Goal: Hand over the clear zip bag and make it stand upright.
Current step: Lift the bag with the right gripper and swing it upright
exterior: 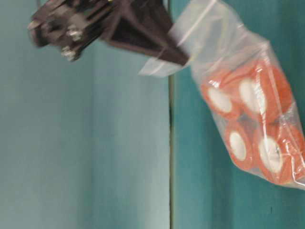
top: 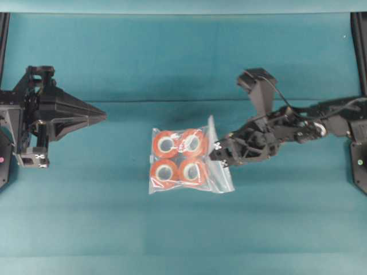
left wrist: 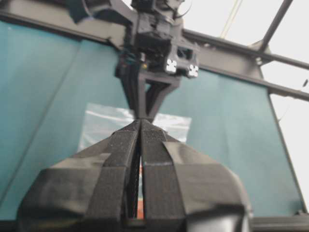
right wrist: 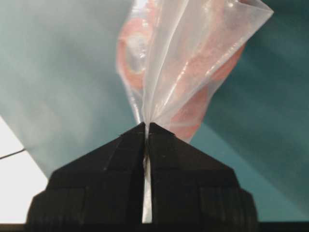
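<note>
Both fingers of the right gripper are pressing flat together on a pinched fold of the clear zip bag, with thin plastic squeezed into the seam between them. Seen from overhead, that gripper is biting the bag's right edge, near the middle, and the arm behind it is stretching away toward the right side of the teal table. From table level the bag is hanging off the gripper tip, clear of any surface in that view, its zip strip near the pinched end. Four orange-red tape rolls with white cores are bunching together in the bag's lower part, two over two.

Over to the left of the bag, well apart from it, the left gripper is sitting with its jaws fully closed to a point and nothing between them. Its tip is aiming toward the bag. Through its own camera, the bag and the right gripper are showing just beyond the closed tips.
</note>
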Robot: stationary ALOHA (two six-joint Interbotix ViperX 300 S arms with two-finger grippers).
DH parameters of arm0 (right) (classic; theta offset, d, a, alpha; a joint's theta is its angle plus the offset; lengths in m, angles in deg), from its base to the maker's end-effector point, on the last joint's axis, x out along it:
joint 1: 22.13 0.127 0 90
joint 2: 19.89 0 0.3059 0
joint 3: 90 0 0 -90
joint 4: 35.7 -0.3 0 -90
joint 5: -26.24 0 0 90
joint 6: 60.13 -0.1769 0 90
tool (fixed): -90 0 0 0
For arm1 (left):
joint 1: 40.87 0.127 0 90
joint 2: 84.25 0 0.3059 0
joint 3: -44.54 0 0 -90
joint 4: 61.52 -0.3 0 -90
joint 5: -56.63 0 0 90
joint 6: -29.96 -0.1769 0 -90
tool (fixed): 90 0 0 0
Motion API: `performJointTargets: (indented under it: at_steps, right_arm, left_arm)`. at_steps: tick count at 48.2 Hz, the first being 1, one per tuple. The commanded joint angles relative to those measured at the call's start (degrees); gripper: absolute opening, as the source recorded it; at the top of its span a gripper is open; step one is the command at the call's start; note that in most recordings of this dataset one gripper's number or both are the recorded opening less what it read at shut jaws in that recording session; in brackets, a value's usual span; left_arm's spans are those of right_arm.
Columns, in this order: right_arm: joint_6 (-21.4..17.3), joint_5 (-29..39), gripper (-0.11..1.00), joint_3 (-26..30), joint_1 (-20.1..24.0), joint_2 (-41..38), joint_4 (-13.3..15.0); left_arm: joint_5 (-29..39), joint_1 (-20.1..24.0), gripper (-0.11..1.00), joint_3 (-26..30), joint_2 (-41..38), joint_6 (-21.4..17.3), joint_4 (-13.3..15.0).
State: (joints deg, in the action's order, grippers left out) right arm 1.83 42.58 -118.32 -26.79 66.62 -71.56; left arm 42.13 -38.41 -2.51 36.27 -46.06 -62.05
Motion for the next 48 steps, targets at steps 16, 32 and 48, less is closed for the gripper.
performJointTargets:
  at_steps: [16, 32, 48]
  right_arm:
    - [2.11, 20.39, 0.01, 13.80, -4.57, 0.00, 9.93]
    - [2.55, 23.55, 0.01, 18.54, -4.57, -1.41, 11.43]
    - [4.57, 34.19, 0.01, 26.81, -4.66, -3.78, 13.01]
  left_arm:
    - [0.62, -0.79, -0.01, 1.85, -1.67, -8.17, -0.09]
    - [1.76, -2.20, -0.01, 1.93, -2.20, -21.45, -0.09]
    - [1.85, -1.67, -0.01, 2.46, -2.11, -19.78, -0.09]
